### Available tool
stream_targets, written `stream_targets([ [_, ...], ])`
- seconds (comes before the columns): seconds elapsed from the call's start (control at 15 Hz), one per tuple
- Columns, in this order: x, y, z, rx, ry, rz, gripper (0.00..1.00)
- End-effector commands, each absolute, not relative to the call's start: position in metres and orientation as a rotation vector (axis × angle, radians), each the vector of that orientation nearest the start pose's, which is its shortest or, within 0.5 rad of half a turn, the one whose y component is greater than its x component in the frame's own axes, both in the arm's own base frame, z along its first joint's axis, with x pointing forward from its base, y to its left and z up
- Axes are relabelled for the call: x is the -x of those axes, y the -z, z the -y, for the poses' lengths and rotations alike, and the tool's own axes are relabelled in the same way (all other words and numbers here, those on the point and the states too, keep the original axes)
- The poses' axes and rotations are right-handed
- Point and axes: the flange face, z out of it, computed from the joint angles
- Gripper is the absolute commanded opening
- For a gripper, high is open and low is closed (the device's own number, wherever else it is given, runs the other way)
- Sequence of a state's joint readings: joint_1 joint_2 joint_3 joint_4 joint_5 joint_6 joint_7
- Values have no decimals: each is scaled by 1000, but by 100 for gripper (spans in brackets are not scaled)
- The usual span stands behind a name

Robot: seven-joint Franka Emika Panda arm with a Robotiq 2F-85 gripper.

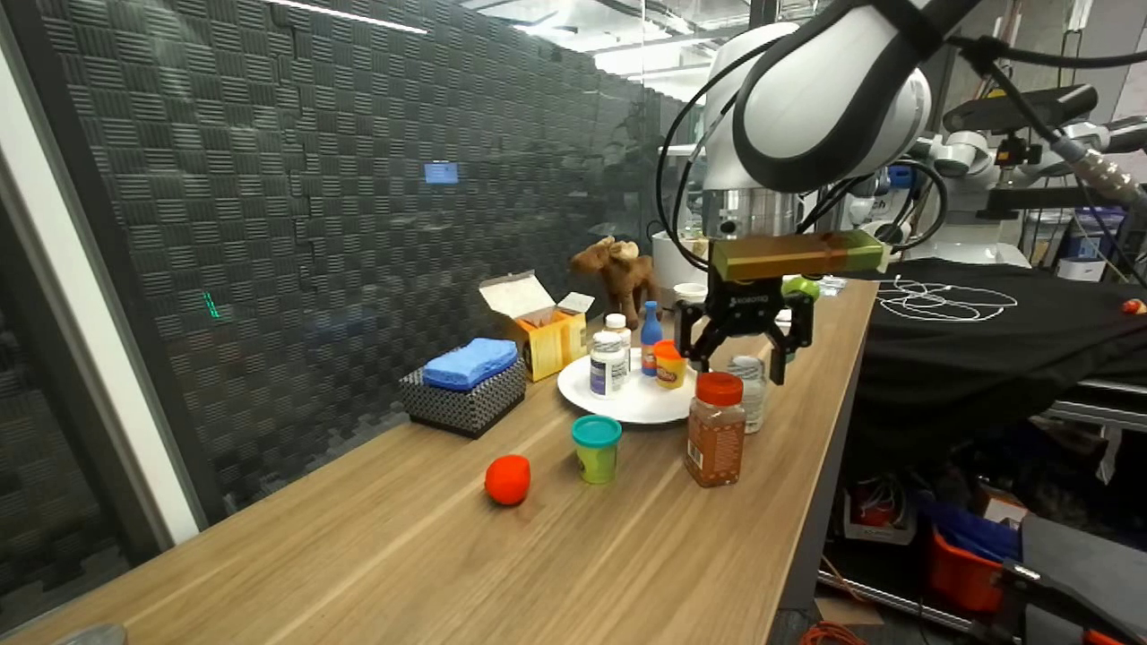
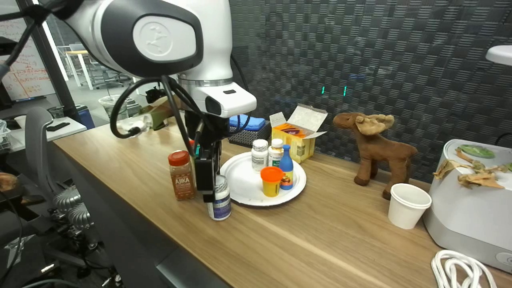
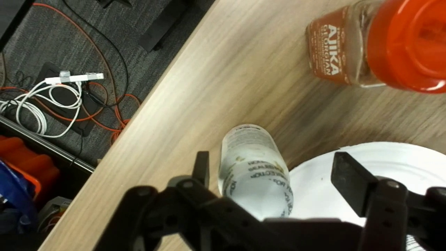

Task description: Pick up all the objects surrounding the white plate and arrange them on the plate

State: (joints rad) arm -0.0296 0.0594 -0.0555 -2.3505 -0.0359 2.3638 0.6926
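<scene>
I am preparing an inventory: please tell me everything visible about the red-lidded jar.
The jar stands upright on the table, off the plate and apart from the nearest bottle. It is clear and flat-sided, perhaps plastic, with something brownish inside. A round red lid sits on top. The brown label reads "AJIKA GEORGIAN"; smaller print is unreadable. Only the table visibly touches it.

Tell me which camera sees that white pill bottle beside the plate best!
Wrist view: the pill bottle looks biggest, mostly unblocked. Both exterior views show it partly hidden, by the Ajika jar or gripper finger.
</scene>
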Motion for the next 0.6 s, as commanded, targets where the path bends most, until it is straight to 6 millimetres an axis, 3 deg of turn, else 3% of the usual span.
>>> stream_targets([
  [0.0, -505, -307, 50, 2970, -19, -1170, 58],
  [0.27, -502, -312, 50, 2988, -9, -1161, 28],
  [0.53, -500, -326, 49, 3045, 16, -1142, 26],
])
